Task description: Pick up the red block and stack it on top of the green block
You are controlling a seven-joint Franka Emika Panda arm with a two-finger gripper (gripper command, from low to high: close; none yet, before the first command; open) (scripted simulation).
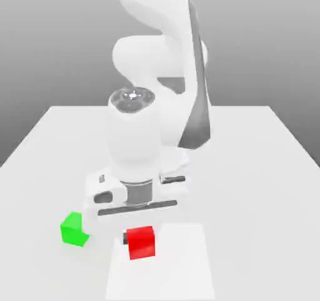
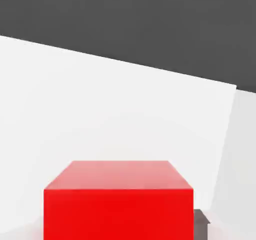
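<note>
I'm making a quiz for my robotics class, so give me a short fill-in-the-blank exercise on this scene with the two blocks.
1. The block right below the hand is coloured ____.
2. In the exterior view, the green block sits to the ____ of the red block.
3. The green block rests on the ____ table.
4. The green block has ____ stacked on top of it.

Missing words: red; left; white; nothing
</note>
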